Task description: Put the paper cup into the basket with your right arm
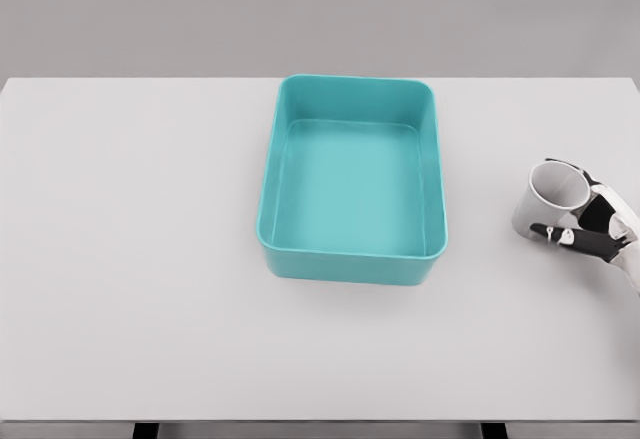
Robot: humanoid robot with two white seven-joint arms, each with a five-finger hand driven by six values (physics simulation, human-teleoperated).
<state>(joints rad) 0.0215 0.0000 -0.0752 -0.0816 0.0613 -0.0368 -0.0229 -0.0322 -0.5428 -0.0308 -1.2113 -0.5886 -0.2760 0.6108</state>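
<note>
Right hand wraps paper cup at 3 o'clock of basket; thin wall may crush or slip during lift.

Right hand cropped at edge

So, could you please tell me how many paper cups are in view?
1. The paper cup is right of the basket, on the table, held in the right hand. None looks hidden.
</note>
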